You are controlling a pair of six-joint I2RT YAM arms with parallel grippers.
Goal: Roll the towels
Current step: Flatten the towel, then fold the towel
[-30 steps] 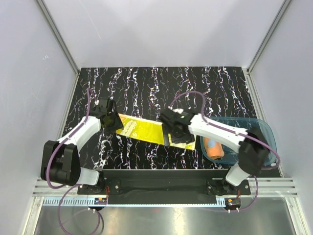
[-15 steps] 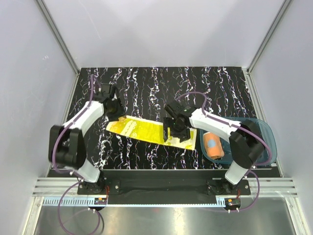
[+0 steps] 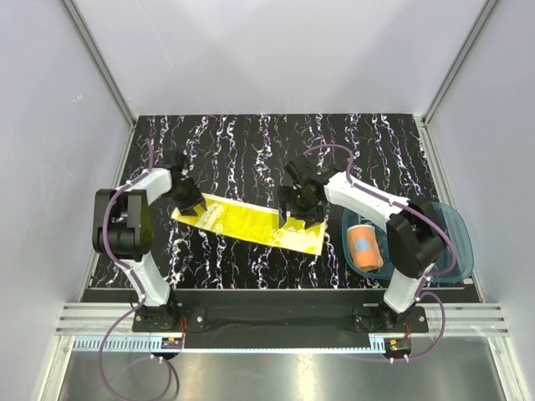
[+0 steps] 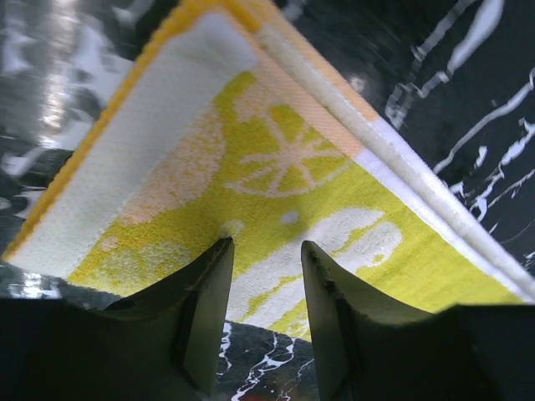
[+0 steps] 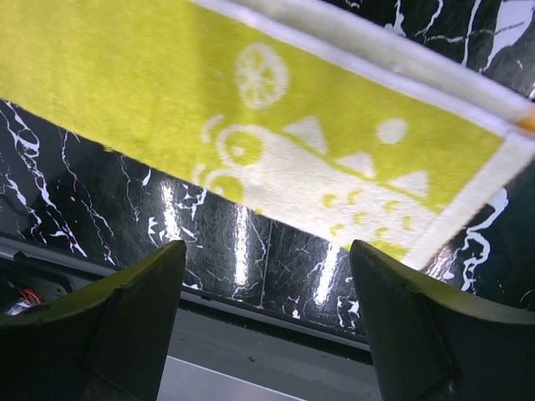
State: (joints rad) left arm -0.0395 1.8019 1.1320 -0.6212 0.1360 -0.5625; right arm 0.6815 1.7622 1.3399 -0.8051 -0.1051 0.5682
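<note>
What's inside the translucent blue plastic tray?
In the tray, at its left end, lies a rolled orange towel with light-blue dots. The right arm covers its middle; anything there is hidden.

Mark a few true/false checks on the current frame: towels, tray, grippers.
1. The yellow towel lies unrolled as a flat strip on the table. True.
2. The orange towel lies on the table beside the yellow one. False: it sits rolled up in the blue tray at the right.
3. The right gripper is clamped on the yellow towel. False: its jaws stand wide apart over the towel's right end, with nothing between them.
4. The left gripper is at the yellow towel's left end, jaws apart. True.
</note>
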